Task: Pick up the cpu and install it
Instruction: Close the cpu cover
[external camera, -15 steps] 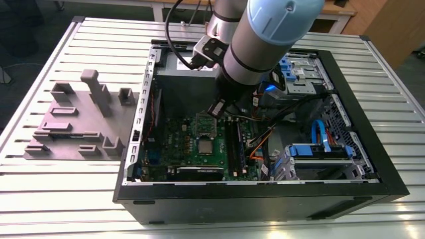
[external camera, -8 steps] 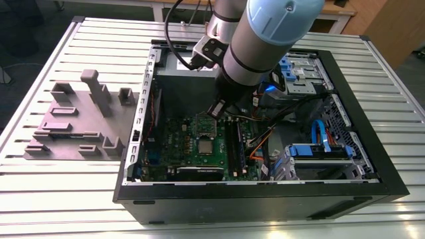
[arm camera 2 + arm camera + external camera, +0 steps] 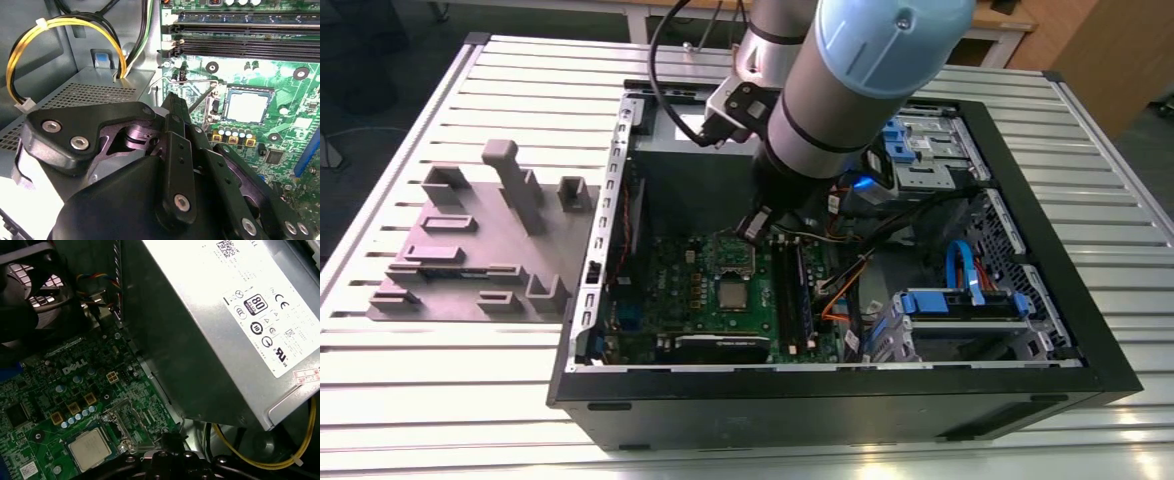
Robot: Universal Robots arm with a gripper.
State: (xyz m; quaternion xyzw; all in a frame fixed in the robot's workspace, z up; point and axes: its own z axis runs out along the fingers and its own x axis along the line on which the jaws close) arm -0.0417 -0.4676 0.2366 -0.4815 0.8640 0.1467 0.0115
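hovering low inside the computer case [image 3: 854, 405] with its jaws closed together on nothing, the gripper [image 3: 172, 100] stands just beside the socket [image 3: 226, 107], it seems because the cpu [image 3: 248, 106] already lies seated there

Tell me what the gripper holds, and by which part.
Nothing, it seems: the cpu lies seated in the motherboard socket, apart from the gripper.

open case [image 3: 854, 412] beside plastic tray [image 3: 454, 255] (slatted table [image 3: 440, 390]).
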